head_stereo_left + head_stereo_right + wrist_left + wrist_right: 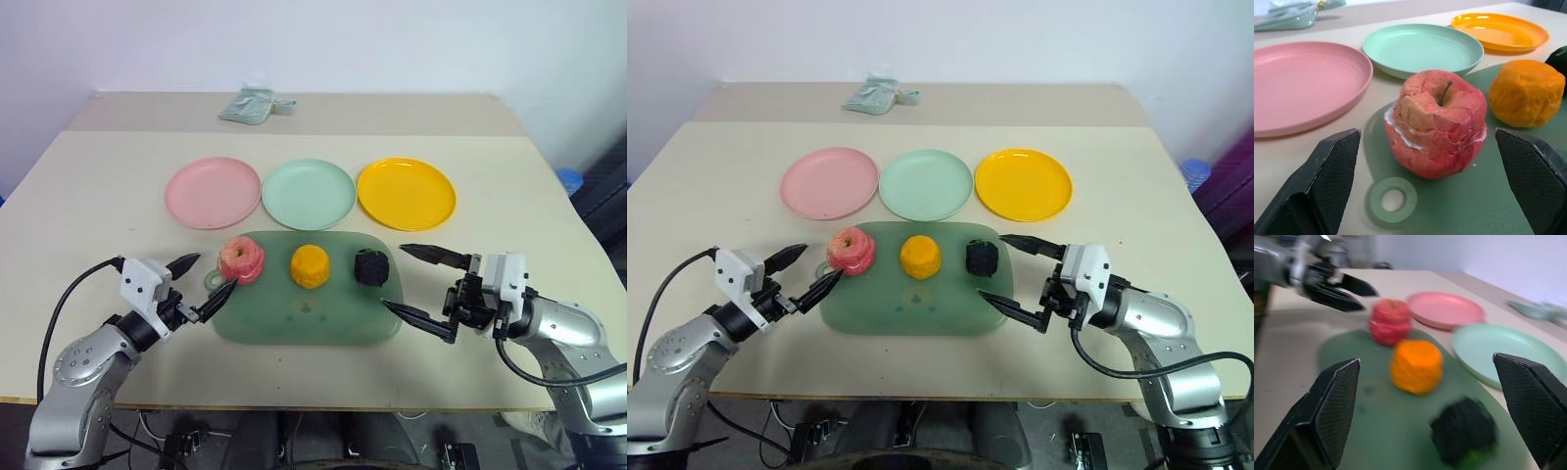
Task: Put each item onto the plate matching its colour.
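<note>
Our left gripper (pixel 201 286) stands with its two black fingers spread wide and nothing between them; it hovers low at the left edge of the green board (pixel 294 328), its tips just beside the red-pink apple (pixel 241 259) without touching it. From the left wrist we see the apple straight ahead between the fingers, upright, stem up, with the board's ring tab (pixel 1393 199) lying on the table in front of it.

Our right gripper (pixel 416 284) is likewise fully spread and holds nothing. It sits at the right end of the board, pointing inward, with one finger near the blackish-green lump (pixel 372 266) and the other over the board's front right corner; we cannot tell whether that lower finger touches the board.

The three items stand in a row along the far half of the board: the apple at the left, the orange lump (pixel 311 265) in the middle, the blackish-green lump at the right, each apart from its neighbour.

Beyond the board, on the table (pixel 88 186), three plates lie in a row, almost edge to edge: the pink plate (pixel 212 192) on the left, the mint green plate (pixel 308 193) in the middle, the yellow-orange plate (pixel 406 193) on the right. All three plates are bare. Farther back, near the table's far edge, a small pale green cloth (pixel 253 106) lies crumpled.
</note>
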Controlling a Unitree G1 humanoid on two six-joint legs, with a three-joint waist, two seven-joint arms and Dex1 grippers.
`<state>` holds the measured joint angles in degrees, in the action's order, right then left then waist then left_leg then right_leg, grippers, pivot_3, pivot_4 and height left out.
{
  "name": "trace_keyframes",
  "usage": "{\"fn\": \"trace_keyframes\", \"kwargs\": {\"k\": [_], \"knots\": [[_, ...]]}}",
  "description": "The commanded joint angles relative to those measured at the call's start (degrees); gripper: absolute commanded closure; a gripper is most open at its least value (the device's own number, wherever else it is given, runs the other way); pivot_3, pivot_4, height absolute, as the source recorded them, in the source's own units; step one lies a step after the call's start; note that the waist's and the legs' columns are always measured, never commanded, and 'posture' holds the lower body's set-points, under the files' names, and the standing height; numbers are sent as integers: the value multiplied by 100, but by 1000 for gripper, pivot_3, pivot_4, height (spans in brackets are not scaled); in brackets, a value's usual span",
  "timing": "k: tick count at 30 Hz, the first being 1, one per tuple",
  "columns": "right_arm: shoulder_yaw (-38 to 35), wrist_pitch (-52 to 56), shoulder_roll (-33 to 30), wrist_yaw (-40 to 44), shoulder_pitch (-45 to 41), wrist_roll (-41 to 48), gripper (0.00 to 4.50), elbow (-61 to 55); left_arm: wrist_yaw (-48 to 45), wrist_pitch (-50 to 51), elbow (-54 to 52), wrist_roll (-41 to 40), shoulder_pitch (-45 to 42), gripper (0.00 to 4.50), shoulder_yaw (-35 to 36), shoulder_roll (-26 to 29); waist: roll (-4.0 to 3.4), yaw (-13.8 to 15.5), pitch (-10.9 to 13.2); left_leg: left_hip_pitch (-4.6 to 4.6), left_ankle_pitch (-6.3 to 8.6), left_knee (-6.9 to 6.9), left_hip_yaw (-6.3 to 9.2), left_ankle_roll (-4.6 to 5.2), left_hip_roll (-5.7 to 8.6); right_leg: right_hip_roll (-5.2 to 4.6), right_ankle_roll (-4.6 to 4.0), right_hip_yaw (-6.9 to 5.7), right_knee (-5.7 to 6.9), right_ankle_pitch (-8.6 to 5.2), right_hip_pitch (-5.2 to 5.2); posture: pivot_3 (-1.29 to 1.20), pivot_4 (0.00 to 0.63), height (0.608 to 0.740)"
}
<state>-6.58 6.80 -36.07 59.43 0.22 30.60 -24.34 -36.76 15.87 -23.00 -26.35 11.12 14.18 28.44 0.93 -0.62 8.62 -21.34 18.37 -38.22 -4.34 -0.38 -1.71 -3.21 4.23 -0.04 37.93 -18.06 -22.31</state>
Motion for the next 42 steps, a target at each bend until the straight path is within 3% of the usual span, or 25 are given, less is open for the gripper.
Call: {"fn": "trace_keyframes", "kwargs": {"k": [1,20,21,23,29,35,42], "knots": [[110,-133,5,123,-221,1,66,109,72,-61,-30,83,-103,0,-92,-34,1,2,0,0,0,0,0,0,0,0,0,0,0,0,0,0,150,740],[113,-110,51,-233,-154,-55,66,-130,270,-857,1426,726,-1060,0,-541,-502,1,-4,0,0,0,-1,-1,0,0,0,0,-1,3,0,-2,0,150,740],[117,-111,50,-250,-147,-59,0,-140,254,-913,1491,732,-1077,540,-534,-505,1,-4,0,0,0,-1,-1,0,0,0,0,-1,3,0,-2,0,150,740],[130,-103,50,-289,-144,-66,0,-153,254,-1031,1590,749,-1110,1183,-513,-504,-1,-4,-1,0,0,-1,-1,0,0,0,0,-1,4,0,-2,0,150,740],[166,-86,70,-373,-204,-104,0,-120,618,-1227,1548,806,-1327,1183,-457,-696,0,1,-1,1,0,-1,-1,0,0,-1,1,-1,4,0,-1,0,150,740],[196,-82,78,-429,-360,-153,0,1,1836,-572,1780,987,-2521,1183,-137,-804,5,14,1,-3,0,-4,0,0,1,-1,2,-2,6,1,-3,0,150,740],[269,-158,193,-525,-633,-289,0,218,2495,-138,3262,1121,-4529,1183,-186,-1039,7,22,1,-6,-13,-11,0,-22,9,0,3,-9,8,2,-4,0,150,740]]}}
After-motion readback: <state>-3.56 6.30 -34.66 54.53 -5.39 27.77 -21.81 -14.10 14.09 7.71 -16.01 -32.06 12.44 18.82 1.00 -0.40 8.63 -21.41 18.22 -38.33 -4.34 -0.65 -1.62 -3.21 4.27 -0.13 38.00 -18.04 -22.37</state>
